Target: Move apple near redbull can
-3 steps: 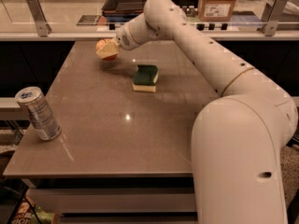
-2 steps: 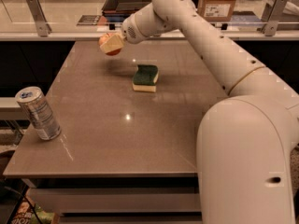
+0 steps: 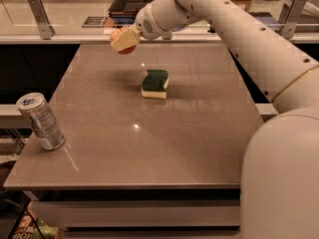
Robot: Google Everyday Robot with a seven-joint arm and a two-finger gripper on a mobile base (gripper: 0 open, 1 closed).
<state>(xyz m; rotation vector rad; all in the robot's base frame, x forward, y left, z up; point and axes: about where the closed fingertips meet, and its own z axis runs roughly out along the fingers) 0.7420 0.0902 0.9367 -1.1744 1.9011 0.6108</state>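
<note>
One gap matters: gripper [image 3: 123, 40], clamped on apple [image 3: 129, 49], hangs over worktop's [image 3: 199, 133] far side; redbull can [image 3: 40, 121] stands upright at near-left corner, well apart, nearer cam & further left.

White, glossy robot arm [image 3: 239, 29] of smooth, rounded tubular segments; small dark screw holes dot the upper link and thin gold-tan rings mark the joints. Cream, flat-fingered gripper [image 3: 122, 40] at the arm's tip, upper left of view.
</note>
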